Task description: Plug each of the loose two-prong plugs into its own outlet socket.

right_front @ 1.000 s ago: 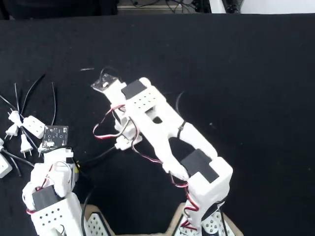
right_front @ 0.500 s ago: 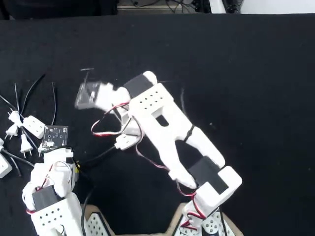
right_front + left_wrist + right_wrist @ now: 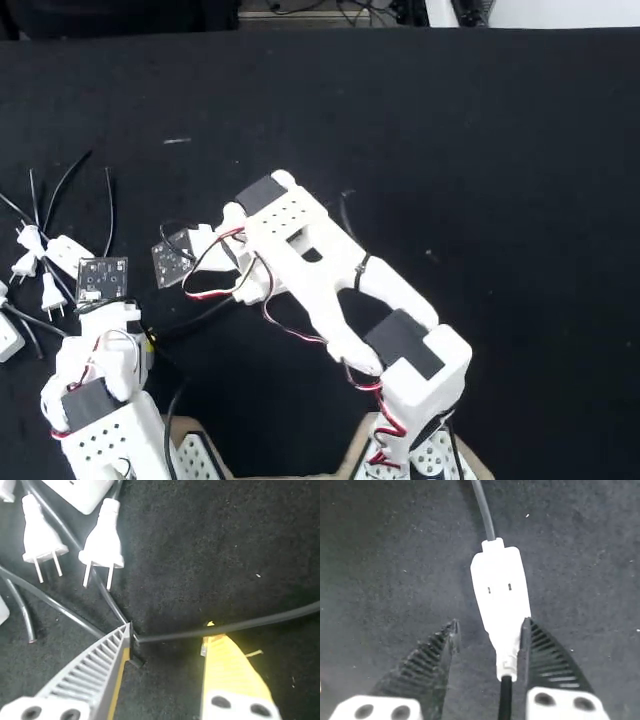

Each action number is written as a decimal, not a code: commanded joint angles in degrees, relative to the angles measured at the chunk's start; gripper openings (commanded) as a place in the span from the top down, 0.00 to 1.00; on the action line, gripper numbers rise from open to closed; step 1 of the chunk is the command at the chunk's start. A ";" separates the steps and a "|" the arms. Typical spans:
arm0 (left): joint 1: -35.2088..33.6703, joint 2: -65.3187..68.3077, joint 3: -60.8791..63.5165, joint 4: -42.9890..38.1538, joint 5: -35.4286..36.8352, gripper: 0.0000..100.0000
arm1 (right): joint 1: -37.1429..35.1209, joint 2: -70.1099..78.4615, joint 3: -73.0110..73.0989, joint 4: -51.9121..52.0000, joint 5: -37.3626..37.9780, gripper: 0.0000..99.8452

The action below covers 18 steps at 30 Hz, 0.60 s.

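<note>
Two loose white two-prong plugs (image 3: pixel 42 535) (image 3: pixel 104 542) lie side by side on the black table, prongs toward my left gripper (image 3: pixel 169 630). That gripper is open a little short of them, and a thin black cable (image 3: pixel 250 622) crosses between its fingertips. A white outlet socket (image 3: pixel 85 492) lies just past the plugs. In the high view the plugs (image 3: pixel 50 292) (image 3: pixel 22 262) and socket (image 3: pixel 68 255) sit at the far left. My right gripper (image 3: pixel 490 625) is open around a white inline socket piece (image 3: pixel 500 595) with cable at both ends, which lies against one finger (image 3: pixel 545 660).
Another white socket (image 3: pixel 8 340) lies at the left edge, with several black cables (image 3: pixel 60 185) fanned out behind the plugs. The right arm (image 3: pixel 330 270) stretches across the table's middle. The left arm (image 3: pixel 95 400) stands at the near left.
The right arm's wrist turned, staying almost in place. The left arm shifted slightly left.
</note>
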 commanded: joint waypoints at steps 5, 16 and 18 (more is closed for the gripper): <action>-0.75 -0.35 -0.40 0.18 -0.18 0.77 | -0.88 1.54 -0.22 -0.88 -0.35 0.74; -0.57 -0.35 -0.22 0.18 -0.35 0.77 | -3.34 6.64 -0.04 -5.01 -0.53 0.75; -0.57 -0.35 -0.22 0.18 -0.35 0.77 | -3.16 7.25 -0.40 -5.01 -0.53 0.75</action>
